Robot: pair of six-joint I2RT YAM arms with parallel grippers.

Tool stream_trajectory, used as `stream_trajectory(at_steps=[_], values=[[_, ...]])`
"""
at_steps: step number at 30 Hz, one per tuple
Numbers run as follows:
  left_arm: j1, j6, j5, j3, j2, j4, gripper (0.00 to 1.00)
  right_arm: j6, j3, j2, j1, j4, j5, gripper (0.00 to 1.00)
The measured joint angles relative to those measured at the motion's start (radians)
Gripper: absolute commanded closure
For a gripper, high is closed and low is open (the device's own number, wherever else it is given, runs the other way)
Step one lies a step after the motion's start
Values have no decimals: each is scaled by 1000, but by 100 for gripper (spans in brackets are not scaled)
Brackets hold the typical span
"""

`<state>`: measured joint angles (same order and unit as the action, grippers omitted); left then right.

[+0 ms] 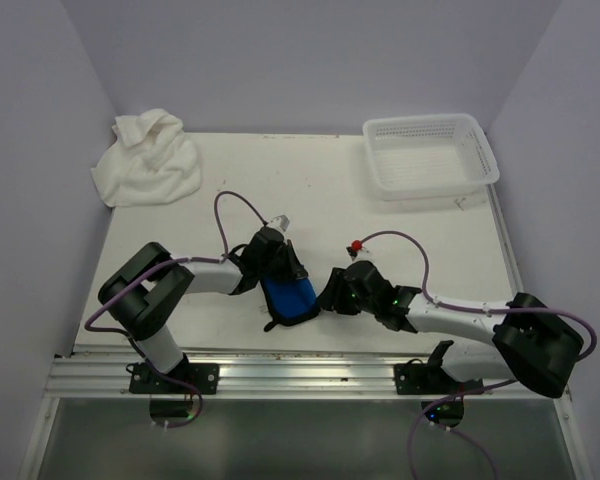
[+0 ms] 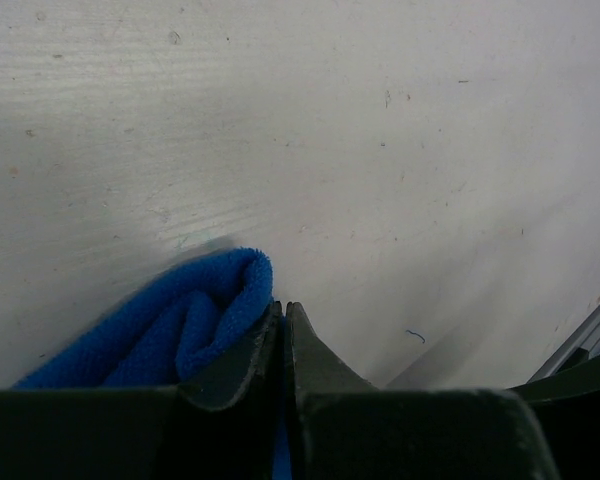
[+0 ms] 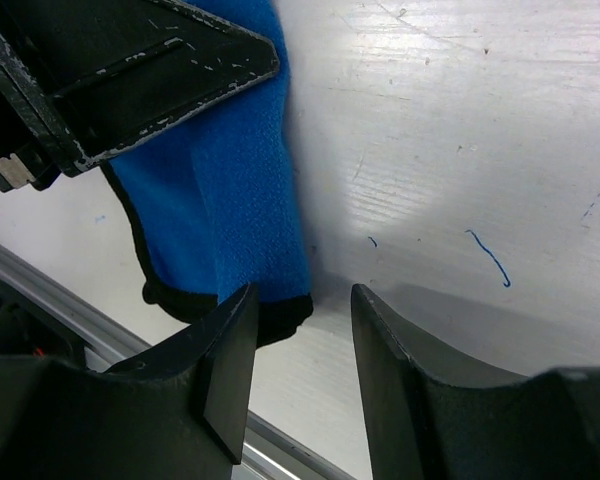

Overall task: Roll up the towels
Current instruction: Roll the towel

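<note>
Top view: the blue towel (image 1: 290,298) lies at six o'clock on the white counter (image 1: 310,190), near the front edge, a broad folded panel between the two arms. Up at ten o'clock the white towel (image 1: 145,160) sits crumpled in a soft, lumpy heap against the wall. At one o'clock is the perforated plastic basket (image 1: 430,155), a rectangle with rounded corners.

On the left wrist camera, the left end effector (image 2: 283,308) has its fingers pressed together with a sliver of blue caught between them, so it is pinching the blue towel. Just to its nine o'clock the plush cloth curls over in a rounded fold, which the overhead view does not show.

On the right wrist camera, the right end effector (image 3: 303,292) has its jaws apart and grips nothing. The towel's corner lies by the left finger. This view shows the dark trim along the towel's hem, the fine fleecy nap, and a loose blue thread (image 3: 490,258) on the scuffed, painted counter.
</note>
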<state>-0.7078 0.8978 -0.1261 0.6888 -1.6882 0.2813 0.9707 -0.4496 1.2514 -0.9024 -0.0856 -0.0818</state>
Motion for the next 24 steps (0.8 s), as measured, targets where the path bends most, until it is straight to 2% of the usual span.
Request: stream_trajectory(at_steps=[12,24], values=[[0,0,3,-13,8,3,92,10,0,60,-6,-66,29,53],[0,2,3,-20,14,2,93,10,-74,183,-111,-69,-23,55]])
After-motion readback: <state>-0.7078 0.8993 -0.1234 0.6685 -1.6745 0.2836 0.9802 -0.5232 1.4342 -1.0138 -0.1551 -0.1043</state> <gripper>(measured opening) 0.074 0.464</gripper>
